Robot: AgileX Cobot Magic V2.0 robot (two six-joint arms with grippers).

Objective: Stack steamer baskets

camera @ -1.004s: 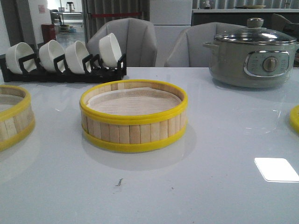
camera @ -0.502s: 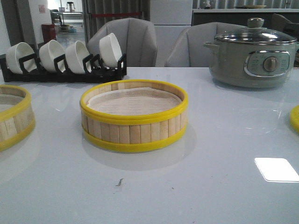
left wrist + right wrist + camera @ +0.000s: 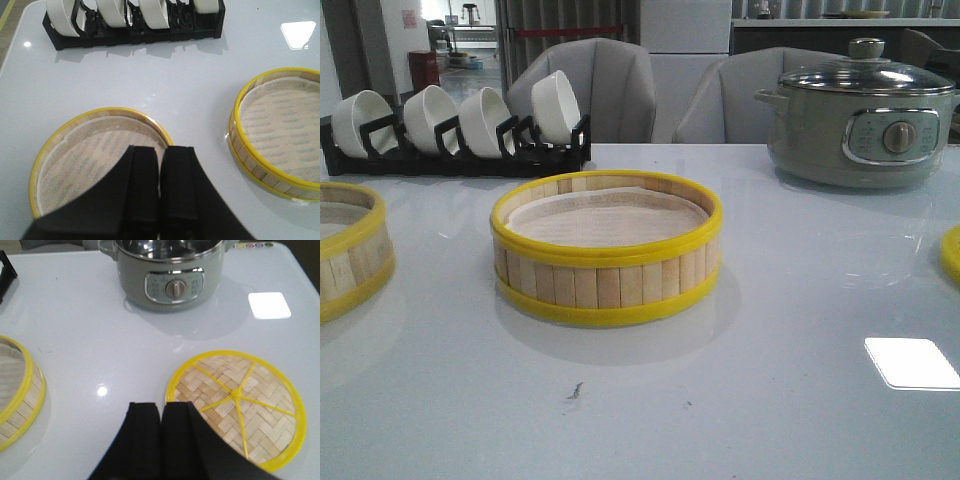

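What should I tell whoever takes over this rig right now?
Left claw: shut, empty, above the left basket.
Right claw: shut, empty, above bare table by the woven lid.
Baskets: the left one at the table's left edge, the middle basket at centre, apart, both lined with paper.
Done: nothing stacked.
Left: lift one basket onto the other.

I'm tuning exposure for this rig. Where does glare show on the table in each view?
Front view: a bright rectangular patch on the white table, near right. Left wrist view: the same kind of patch beyond the steamer basket. Right wrist view: one beside the electric pot, plus a small glint.
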